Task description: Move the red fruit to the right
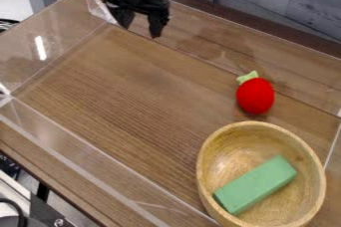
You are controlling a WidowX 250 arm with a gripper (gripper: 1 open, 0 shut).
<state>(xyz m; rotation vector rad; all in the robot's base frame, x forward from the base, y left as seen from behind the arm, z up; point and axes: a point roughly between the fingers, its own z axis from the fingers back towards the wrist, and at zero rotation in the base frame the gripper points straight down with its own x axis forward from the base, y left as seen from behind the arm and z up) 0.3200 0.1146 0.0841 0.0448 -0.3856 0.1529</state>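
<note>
The red fruit [256,94] is small, round and bright red with a green stem tip, and it lies on the wooden table at the right, just above the wooden bowl. My black gripper [144,21] hangs over the far left part of the table, well away from the fruit. Its two fingers [159,24] point down and stand apart, open, with nothing between them.
A wooden bowl [226,149] at the front right holds a green rectangular block [256,185]. Clear plastic walls [54,42] ring the wooden table. A grey wall runs along the back.
</note>
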